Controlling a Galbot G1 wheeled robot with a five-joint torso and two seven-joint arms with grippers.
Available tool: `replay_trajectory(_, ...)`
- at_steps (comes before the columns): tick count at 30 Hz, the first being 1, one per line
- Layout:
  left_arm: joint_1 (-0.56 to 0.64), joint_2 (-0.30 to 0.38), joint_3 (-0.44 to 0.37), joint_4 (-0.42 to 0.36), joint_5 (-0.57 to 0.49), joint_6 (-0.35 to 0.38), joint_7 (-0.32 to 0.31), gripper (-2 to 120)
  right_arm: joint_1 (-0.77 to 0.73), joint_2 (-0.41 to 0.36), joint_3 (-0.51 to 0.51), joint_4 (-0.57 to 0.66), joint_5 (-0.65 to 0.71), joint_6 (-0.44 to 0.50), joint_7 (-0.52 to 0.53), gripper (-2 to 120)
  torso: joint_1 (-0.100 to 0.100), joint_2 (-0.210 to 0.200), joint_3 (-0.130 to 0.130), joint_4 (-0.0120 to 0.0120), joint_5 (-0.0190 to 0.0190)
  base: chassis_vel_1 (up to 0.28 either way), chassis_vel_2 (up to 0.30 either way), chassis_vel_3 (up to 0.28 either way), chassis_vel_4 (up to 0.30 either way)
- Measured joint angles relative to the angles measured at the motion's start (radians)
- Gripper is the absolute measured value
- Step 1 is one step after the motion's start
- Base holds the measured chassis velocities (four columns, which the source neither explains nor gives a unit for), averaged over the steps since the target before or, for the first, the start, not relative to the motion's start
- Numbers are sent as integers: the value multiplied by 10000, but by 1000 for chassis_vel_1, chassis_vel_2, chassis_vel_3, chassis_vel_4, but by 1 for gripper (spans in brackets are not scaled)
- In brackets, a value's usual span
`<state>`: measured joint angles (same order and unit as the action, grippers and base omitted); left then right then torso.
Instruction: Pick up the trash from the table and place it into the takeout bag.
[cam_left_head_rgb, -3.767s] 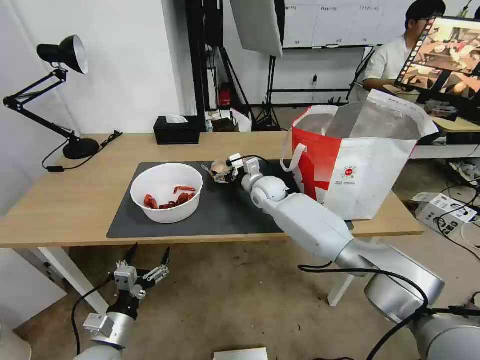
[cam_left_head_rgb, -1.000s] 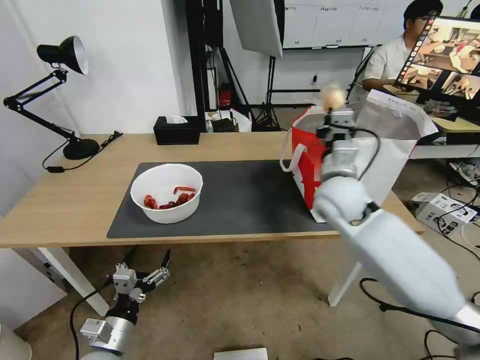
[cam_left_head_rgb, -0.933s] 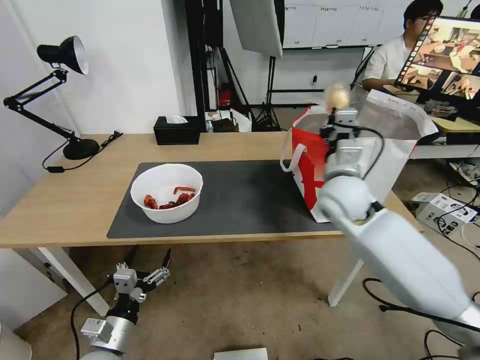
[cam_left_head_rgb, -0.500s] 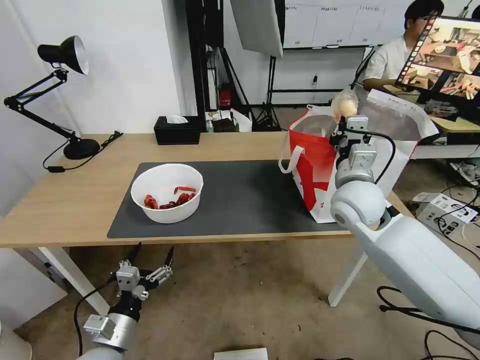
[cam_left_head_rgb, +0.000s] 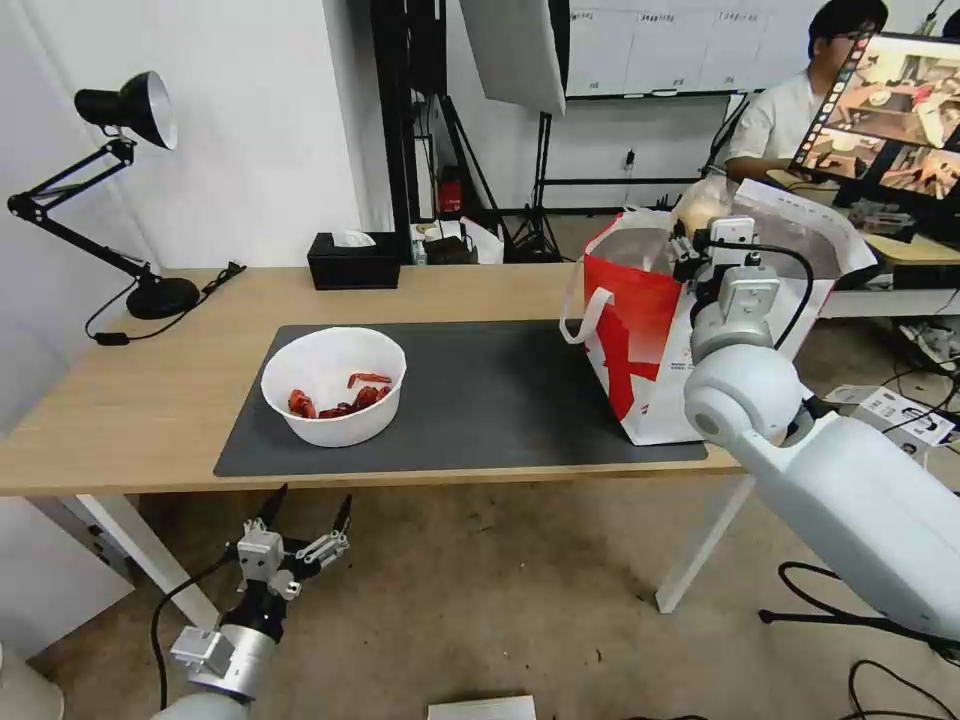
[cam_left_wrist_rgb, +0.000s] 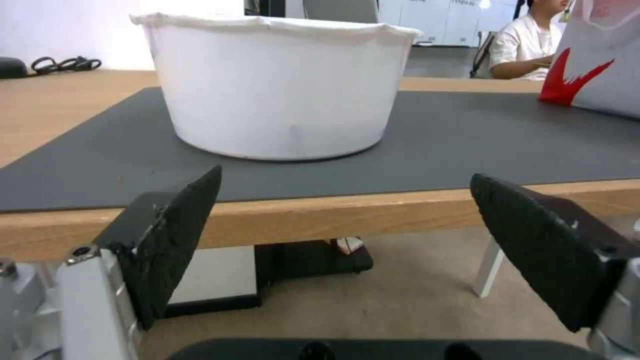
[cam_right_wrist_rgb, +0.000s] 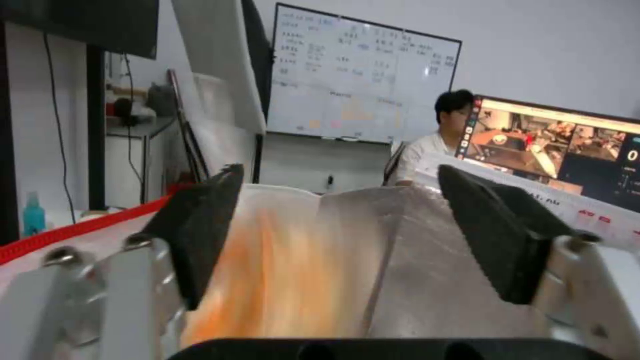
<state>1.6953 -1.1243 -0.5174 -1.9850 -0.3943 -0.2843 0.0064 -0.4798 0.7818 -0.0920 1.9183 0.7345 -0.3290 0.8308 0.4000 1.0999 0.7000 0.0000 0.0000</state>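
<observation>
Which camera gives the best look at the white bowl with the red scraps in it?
The head view: it looks down into the white bowl, so the red scraps and its place on the dark mat show. The left wrist view shows its outer wall side-on past the open left gripper, contents hidden.
</observation>
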Motion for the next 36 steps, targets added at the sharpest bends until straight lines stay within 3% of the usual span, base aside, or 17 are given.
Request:
replay_trajectory(5,61,-11,-42,-72,9,7,0,100,-44,-29,-40,52,64,-4,-4,97,0,0,0,0,1,0,0,0,0)
replay_trajectory(19,182,-47,-163,-208,19,7,-2,100,-248,-85,3,159,113,61,-80,100,0,0,0,0,0,0,0,0,0)
replay_trajectory(27,244,-90,-242,-255,19,-3,-5,100,-453,-280,380,492,91,813,-431,100,1,0,-1,1,-1,0,0,0,0)
replay_trajectory(31,265,-117,-262,-300,19,-8,-6,100,-1009,-554,771,1018,125,1714,-1358,100,0,0,-1,1,0,0,0,0,0)
replay_trajectory(33,249,-192,-241,-314,28,-20,-10,100,-1908,-983,1140,1807,528,2472,-2583,100,0,0,-1,1,-2,0,0,0,0)
replay_trajectory(36,242,-250,-225,-359,81,-38,-11,100,-2799,-1317,1341,2468,734,2853,-3340,100,-1,1,-2,-2,1,0,0,0,0)
